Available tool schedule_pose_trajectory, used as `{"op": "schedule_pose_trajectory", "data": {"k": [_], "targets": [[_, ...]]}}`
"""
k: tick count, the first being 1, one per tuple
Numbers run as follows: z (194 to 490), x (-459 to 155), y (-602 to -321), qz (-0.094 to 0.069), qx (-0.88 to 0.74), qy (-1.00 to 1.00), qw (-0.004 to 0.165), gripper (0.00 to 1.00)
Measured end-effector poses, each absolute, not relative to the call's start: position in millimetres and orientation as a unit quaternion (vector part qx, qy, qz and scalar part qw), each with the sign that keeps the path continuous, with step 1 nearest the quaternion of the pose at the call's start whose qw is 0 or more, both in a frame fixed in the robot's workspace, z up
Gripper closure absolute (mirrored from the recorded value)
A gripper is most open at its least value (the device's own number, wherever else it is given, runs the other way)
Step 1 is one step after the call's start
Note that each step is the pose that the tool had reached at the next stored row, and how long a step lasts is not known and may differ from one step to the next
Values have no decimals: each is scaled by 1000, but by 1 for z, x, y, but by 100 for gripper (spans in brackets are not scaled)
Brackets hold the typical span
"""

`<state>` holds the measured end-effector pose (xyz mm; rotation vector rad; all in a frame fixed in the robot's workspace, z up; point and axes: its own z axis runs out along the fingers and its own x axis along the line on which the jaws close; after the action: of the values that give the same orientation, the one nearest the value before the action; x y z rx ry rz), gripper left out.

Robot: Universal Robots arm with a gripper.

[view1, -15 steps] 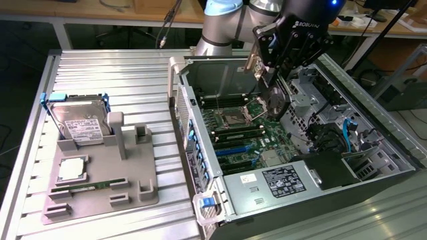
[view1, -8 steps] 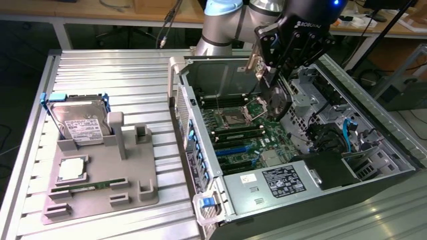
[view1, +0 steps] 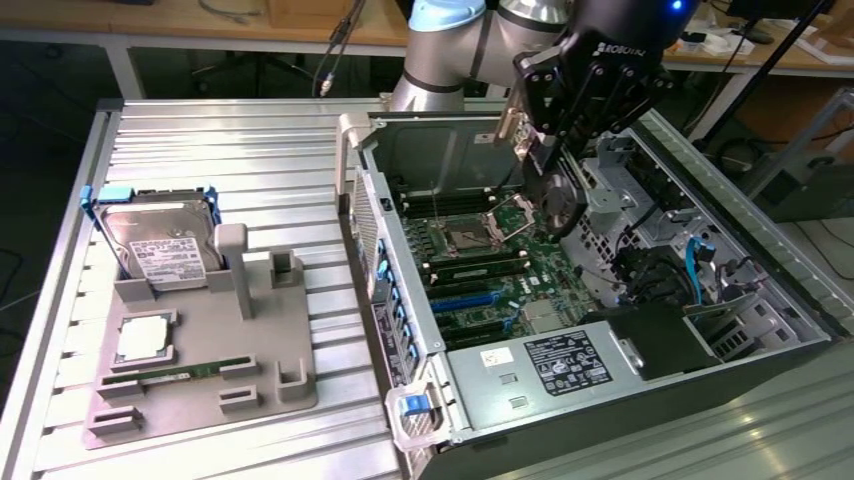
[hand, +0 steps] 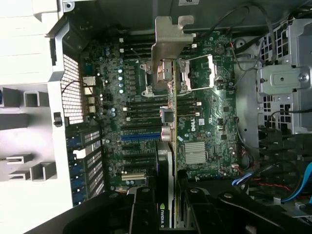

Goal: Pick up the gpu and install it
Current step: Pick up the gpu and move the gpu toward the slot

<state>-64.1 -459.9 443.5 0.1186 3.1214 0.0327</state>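
The black pincer pinches the thin, flat gpu with its round black fan.

The arm is cut off by the exterior view's top edge. The jaws cover the upper part of the gpu, hiding where they touch it. In the wrist view the gpu shows edge-on, both faces hidden. The hard drive has label print too small to read. 1 corner of the computer case runs off the exterior view's bottom edge.
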Motion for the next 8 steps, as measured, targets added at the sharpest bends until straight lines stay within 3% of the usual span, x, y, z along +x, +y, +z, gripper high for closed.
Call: {"op": "schedule_pose_trajectory", "data": {"k": [8], "targets": [[443,-61,-460,10,38,999,9,73]]}}
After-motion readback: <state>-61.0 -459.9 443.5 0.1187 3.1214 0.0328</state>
